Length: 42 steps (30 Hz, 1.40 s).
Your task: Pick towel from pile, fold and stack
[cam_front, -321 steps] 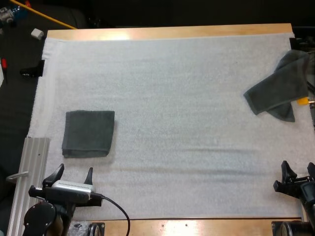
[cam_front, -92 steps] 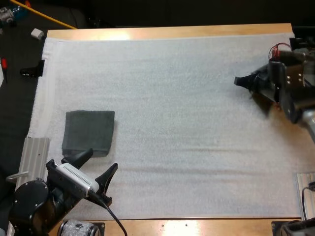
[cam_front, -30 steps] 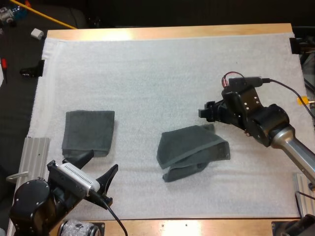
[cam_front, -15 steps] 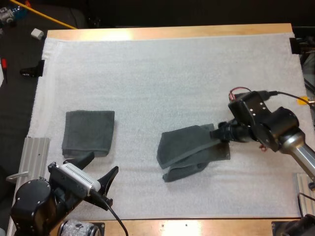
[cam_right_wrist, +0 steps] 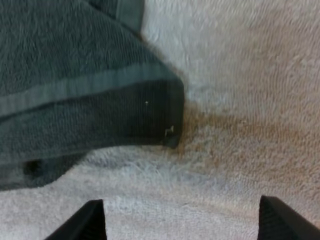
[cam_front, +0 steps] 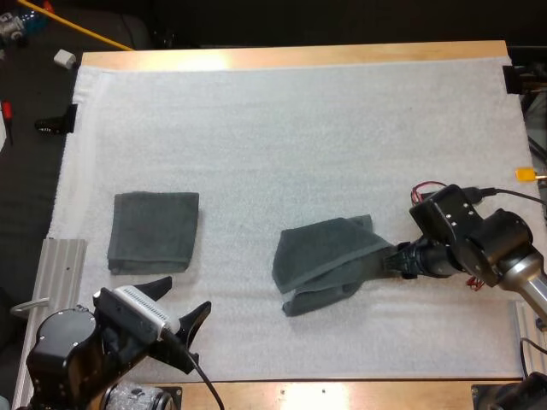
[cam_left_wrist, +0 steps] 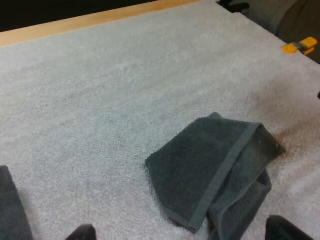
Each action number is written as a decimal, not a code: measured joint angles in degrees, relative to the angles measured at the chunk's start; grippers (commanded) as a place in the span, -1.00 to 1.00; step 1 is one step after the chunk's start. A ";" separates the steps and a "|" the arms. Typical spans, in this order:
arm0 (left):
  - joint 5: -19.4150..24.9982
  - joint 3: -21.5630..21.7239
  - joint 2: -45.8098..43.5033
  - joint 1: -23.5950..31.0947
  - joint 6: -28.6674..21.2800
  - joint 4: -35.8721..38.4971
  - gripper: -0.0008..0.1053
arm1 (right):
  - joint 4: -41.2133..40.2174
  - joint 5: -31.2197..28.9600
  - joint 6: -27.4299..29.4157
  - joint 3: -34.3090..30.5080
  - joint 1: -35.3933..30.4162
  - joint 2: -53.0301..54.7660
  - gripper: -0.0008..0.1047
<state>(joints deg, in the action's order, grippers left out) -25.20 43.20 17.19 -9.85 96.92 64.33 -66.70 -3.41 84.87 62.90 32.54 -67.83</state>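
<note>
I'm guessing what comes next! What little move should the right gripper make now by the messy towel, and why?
Probably ease the right gripper down and close on the nearest corner of the crumpled towel. It is open, well above that corner, and the towel lies bunched, not spread for folding.

no readable text or labels

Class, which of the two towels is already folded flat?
The square towel on the left, lying flat with straight edges; the middle towel lies crumpled.
</note>
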 measured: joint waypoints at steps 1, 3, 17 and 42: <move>0.00 0.10 0.00 0.00 0.00 0.18 0.25 | 0.15 -0.02 0.00 -0.15 0.00 0.00 0.17; 0.00 0.40 0.00 0.00 0.00 1.26 0.25 | 1.88 -0.03 -0.45 -1.57 0.00 0.86 0.17; -0.30 -1.21 0.00 -0.09 0.36 6.58 0.25 | 22.85 4.09 -7.44 -17.42 -0.55 1.13 0.16; -2.14 -1.21 0.43 -0.09 0.45 8.47 0.25 | 36.94 9.48 -11.68 -20.68 -4.84 -10.37 -0.38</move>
<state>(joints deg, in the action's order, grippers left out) -27.34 41.99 17.61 -9.95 97.36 72.80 -29.76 6.07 73.19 42.22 27.70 -78.20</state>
